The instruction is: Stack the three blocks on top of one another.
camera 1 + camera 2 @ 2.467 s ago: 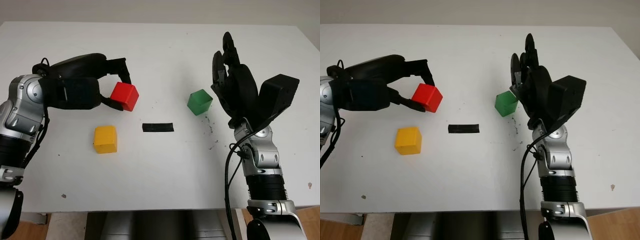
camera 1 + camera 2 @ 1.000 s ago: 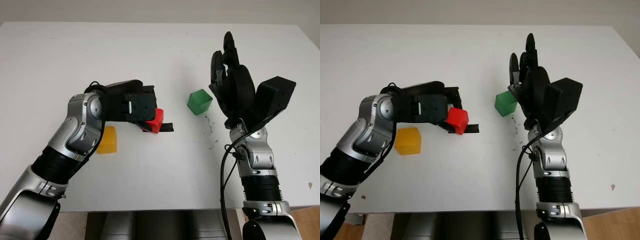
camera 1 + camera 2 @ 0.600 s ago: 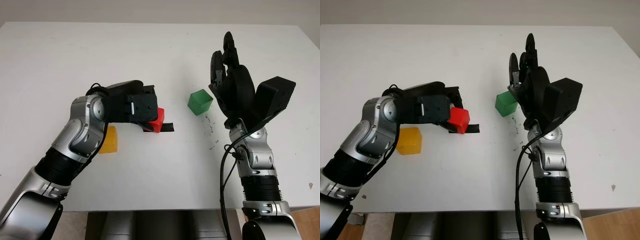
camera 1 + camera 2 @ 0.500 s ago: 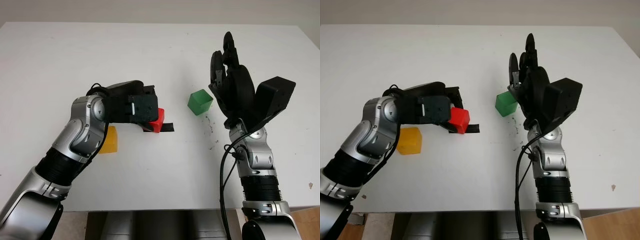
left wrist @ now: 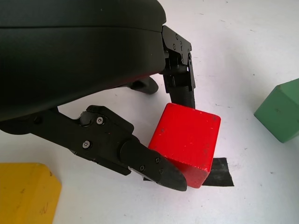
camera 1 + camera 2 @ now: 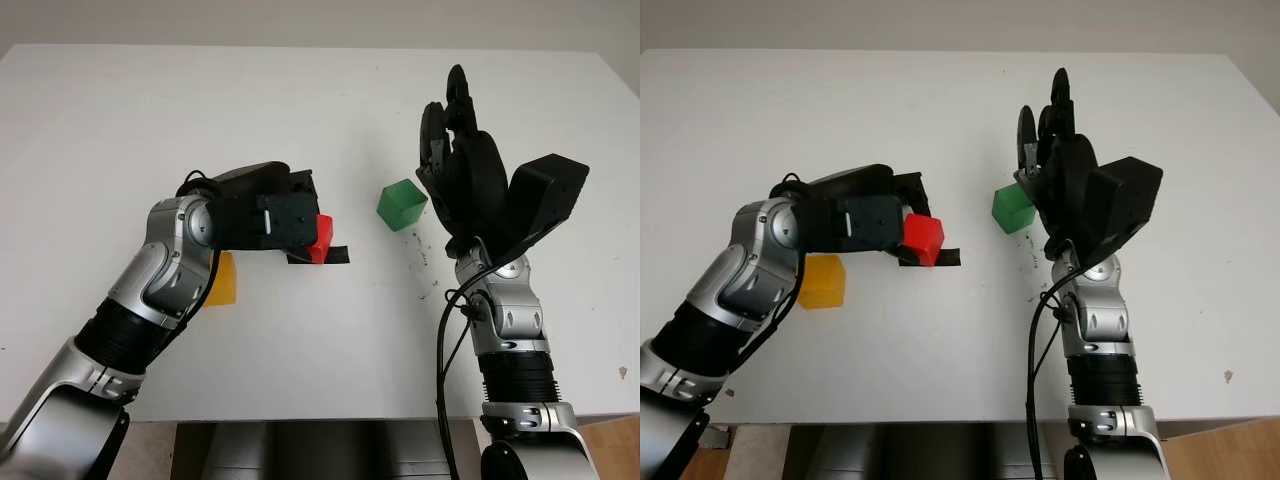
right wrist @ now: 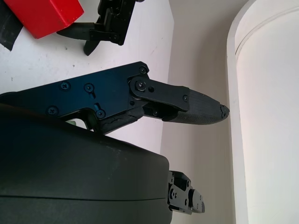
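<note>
My left hand (image 6: 300, 225) is shut on the red block (image 6: 923, 239), holding it just over the black tape strip (image 6: 335, 255) at the table's middle. In the left wrist view the red block (image 5: 187, 142) sits pinched between black fingertips (image 5: 156, 165). The yellow block (image 6: 820, 281) lies on the table to the left, partly hidden behind my left forearm. The green block (image 6: 401, 204) sits right of the tape, tilted on the table. My right hand (image 6: 462, 165) is open, raised upright just right of the green block and apart from it.
The white table (image 6: 320, 100) stretches wide behind the blocks. Small dark specks (image 6: 422, 262) mark the surface near the green block. The table's front edge (image 6: 300, 418) runs along the bottom.
My left hand has carried the red block from the left rear down to the black tape, then crept slightly rightward. The right hand and the green block have stayed put.
</note>
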Motion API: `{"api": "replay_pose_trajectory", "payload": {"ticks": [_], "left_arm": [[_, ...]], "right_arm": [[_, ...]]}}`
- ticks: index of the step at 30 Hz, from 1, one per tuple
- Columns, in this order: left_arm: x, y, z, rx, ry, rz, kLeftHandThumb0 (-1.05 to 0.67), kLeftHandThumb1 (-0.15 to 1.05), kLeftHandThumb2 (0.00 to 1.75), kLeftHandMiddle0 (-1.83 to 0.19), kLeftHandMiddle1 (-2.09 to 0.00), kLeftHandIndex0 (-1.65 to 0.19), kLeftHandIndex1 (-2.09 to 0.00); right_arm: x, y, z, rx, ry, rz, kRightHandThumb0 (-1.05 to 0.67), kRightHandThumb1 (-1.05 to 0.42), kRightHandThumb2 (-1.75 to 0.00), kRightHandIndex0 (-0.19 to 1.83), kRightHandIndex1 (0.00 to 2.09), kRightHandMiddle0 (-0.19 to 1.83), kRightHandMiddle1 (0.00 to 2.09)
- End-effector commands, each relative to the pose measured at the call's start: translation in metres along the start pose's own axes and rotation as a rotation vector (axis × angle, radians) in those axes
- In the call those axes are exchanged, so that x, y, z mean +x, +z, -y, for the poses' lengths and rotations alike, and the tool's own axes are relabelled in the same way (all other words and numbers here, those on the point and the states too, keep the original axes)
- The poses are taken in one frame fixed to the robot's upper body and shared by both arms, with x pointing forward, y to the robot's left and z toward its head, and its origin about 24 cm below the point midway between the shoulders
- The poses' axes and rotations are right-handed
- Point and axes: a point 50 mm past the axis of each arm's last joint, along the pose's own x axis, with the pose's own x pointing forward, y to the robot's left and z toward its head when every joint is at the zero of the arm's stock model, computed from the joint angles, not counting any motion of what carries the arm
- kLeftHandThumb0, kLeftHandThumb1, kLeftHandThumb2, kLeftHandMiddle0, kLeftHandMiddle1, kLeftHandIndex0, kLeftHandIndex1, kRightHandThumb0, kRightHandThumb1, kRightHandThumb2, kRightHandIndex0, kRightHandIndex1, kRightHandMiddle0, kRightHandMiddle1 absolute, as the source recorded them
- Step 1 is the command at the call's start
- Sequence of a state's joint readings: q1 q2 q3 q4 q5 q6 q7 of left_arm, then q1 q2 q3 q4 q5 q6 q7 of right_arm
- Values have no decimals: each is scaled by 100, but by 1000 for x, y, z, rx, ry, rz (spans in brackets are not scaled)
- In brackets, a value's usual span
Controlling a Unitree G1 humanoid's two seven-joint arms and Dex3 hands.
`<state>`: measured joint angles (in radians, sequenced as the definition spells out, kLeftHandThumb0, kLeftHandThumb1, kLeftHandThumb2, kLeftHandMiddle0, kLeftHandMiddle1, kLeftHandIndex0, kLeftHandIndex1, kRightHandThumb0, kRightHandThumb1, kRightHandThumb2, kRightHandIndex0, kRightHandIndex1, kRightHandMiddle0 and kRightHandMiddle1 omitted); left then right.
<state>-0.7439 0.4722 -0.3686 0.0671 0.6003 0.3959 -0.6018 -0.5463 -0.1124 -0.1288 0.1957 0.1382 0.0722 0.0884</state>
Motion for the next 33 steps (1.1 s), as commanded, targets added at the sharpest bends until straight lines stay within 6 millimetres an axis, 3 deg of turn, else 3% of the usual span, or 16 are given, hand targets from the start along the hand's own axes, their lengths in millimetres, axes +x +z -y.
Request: {"api": "replay_pose_trajectory", "payload": {"ticks": [1,4,5,7,9,18,26,33], "left_arm": [[2,-2,10,-5,-31,-12,-50,100,6,-22,-30,-21,-144],[2,-2,11,18,-58,-22,-64,103,6,-15,-11,-1,-109],[2,-1,11,19,-65,-23,-70,104,6,-11,-8,1,-81],[1,0,12,16,-73,-23,-75,105,6,-10,-6,-5,-45],[1,1,12,7,-80,-18,-80,105,7,-8,-5,-2,-29],[-8,2,5,-52,-104,11,-90,105,16,11,-2,19,-1],[-26,7,-26,-183,-1,81,-93,105,23,16,-4,19,-1],[-46,-1,-47,-276,126,142,-91,105,44,15,-5,17,-4]], "right_arm": [[-1,2,1,-7,2,16,-64,-105,-62,-19,0,-19,0],[-1,2,1,-6,5,17,-63,-105,-63,-19,0,-19,0],[-1,2,2,-6,4,18,-63,-105,-63,-19,0,-19,0],[-1,2,2,-5,3,18,-63,-105,-63,-19,0,-19,0],[-1,2,2,-3,0,17,-63,-105,-63,-19,0,-19,0],[0,2,2,-1,3,18,-63,-105,-63,-19,0,-19,0],[2,3,3,-7,10,18,-63,-105,-62,-19,0,-19,0],[2,4,6,-19,23,20,-64,-105,-62,-19,0,-19,0]]}}
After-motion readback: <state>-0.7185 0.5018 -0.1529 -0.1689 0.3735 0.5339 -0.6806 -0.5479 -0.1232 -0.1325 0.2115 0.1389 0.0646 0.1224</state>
